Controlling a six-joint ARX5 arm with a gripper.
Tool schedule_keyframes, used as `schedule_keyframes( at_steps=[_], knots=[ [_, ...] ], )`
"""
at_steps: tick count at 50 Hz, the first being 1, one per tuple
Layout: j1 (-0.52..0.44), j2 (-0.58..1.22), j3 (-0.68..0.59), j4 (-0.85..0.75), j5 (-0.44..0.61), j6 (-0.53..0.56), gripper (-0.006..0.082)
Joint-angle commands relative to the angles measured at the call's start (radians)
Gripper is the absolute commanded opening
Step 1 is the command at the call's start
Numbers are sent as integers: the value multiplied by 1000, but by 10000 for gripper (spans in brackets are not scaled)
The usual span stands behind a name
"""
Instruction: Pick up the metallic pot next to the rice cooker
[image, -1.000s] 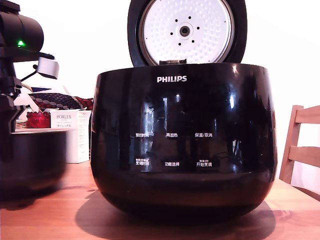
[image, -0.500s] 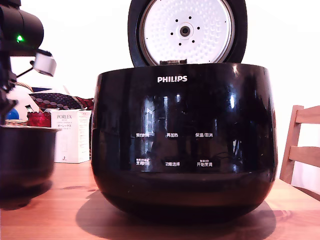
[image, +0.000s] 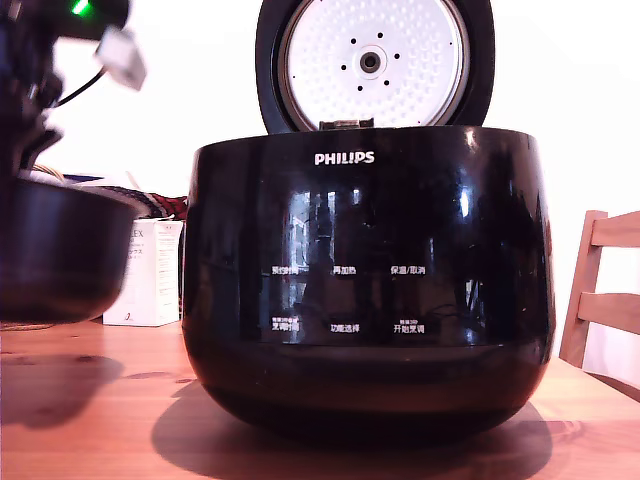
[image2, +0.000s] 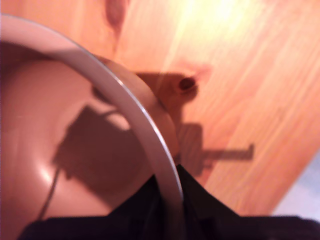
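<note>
The metallic pot, dark with a thin pale rim, hangs tilted above the wooden table at the exterior view's left, beside the rice cooker. The cooker is glossy black with a PHILIPS logo, and its lid stands open showing a dimpled silver plate. My arm comes down from the upper left onto the pot's rim. In the wrist view my gripper is shut on the pot's rim, one dark finger inside the wall and one outside. The pot's shadow lies on the table below it.
A white PORLEX box stands behind the pot, next to the cooker. A wooden chair is at the exterior view's right edge. The wooden table runs under everything.
The pot has risen off the table and now hangs tilted in the air. My arm has moved upward with it, and the box behind is partly covered.
</note>
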Motion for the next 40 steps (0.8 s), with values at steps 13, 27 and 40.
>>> schedule_keyframes(
  at_steps=[13, 27, 40],
  knots=[
    [-61, -27, 117, -6, -32, -151, -24],
    [-125, -85, 134, -8, -32, -201, -24],
    [-142, -155, 134, -8, -32, -212, -24]
  ],
)
